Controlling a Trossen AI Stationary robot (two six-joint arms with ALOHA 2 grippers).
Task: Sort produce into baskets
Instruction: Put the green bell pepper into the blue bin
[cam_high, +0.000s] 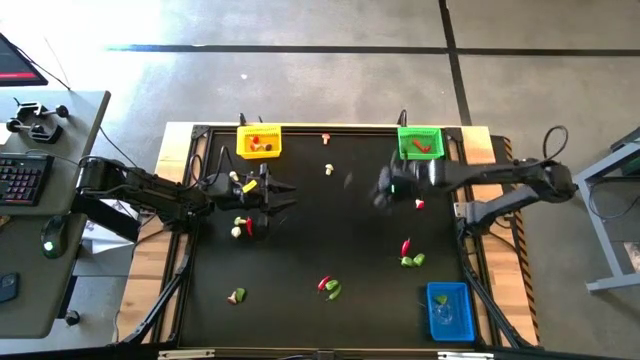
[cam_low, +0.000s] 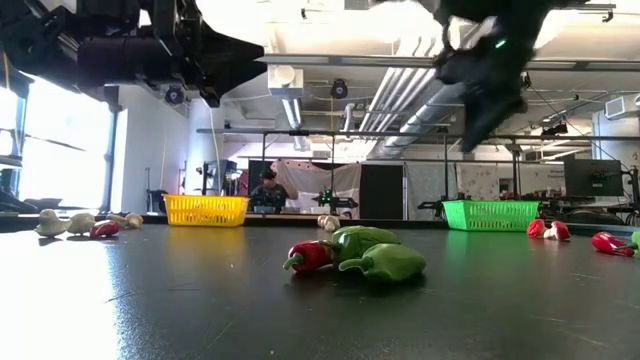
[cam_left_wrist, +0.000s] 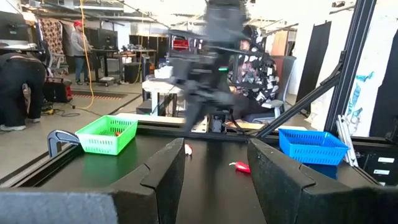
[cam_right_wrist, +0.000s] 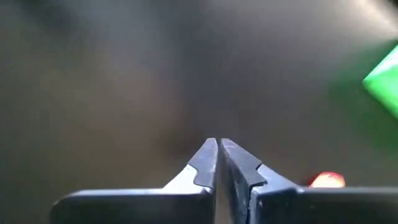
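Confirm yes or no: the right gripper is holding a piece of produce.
No. The right gripper has its fingers pressed together with nothing between them.

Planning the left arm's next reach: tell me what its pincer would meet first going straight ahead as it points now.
The left pincer stands open over bare mat. Straight ahead, the first thing looks like the small red piece, slightly off line; depth is unclear.

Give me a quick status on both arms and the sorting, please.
Right gripper shut, empty, near the green basket. Left gripper open, empty, below the yellow basket. Produce scattered on the table; nothing blocking.
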